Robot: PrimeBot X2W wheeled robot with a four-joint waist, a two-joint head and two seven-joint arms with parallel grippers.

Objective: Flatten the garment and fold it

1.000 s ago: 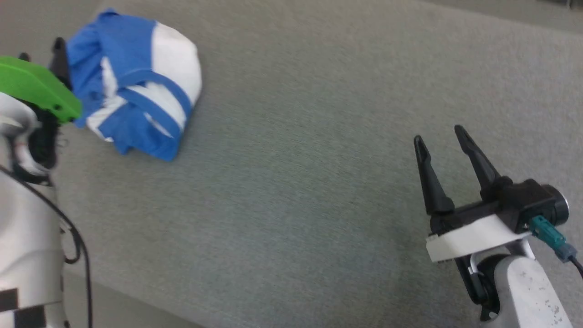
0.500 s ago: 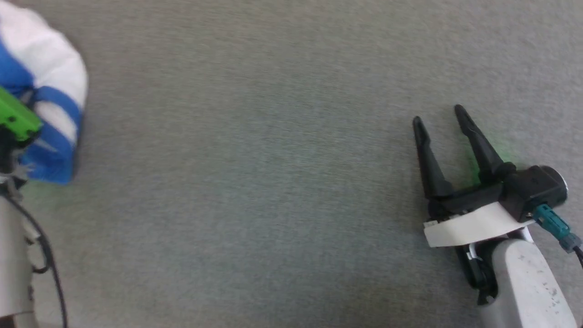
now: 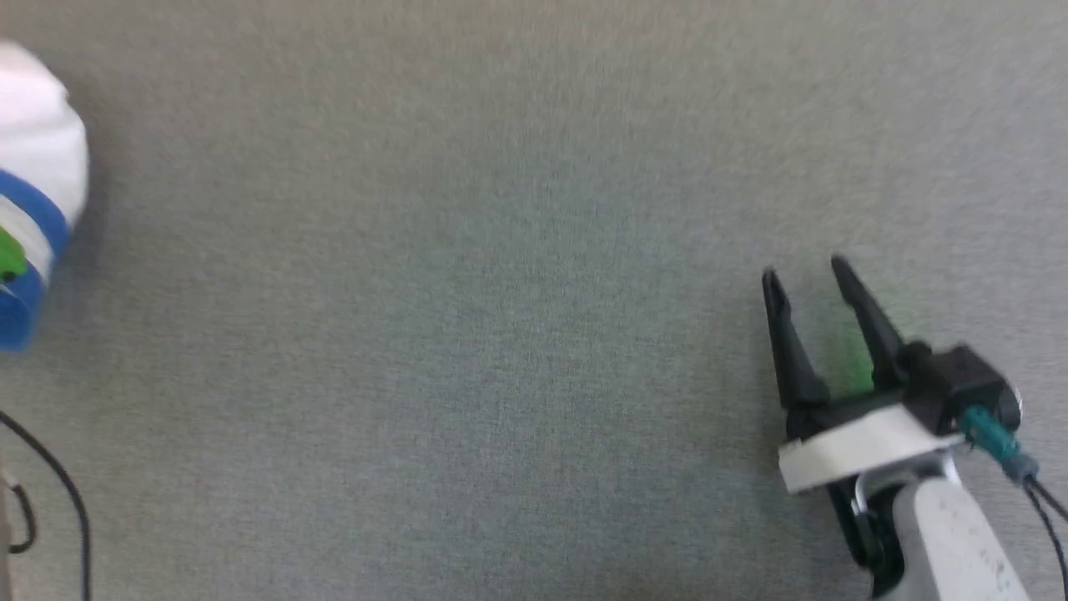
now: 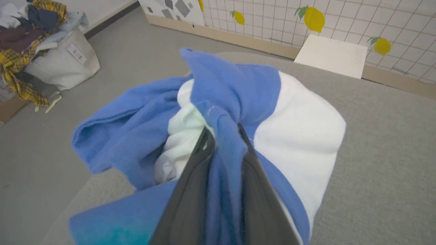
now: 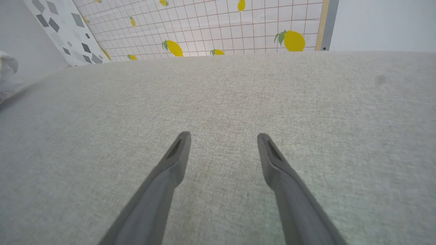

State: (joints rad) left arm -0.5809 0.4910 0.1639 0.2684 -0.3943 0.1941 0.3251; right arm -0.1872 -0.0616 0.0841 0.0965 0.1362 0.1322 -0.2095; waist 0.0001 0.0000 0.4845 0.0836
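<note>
My left gripper point(image 4: 223, 131) is pinching a blue fold of the garment point(image 4: 299, 136), fingers nearly together with the cloth bunched up between them. The shirt's a crumpled blue-and-white heap way over on the left side of the grey counter point(image 3: 501, 292). My right gripper point(image 3: 805, 271) is spread wide over bare counter, well apart from the shirt, holding nothing. There's a bag of clothes point(image 4: 58, 64) on the floor beyond.

Garment point(image 3: 37, 142) cut by left edge; left tool point(image 4: 223, 129) tips hidden in folds
</note>
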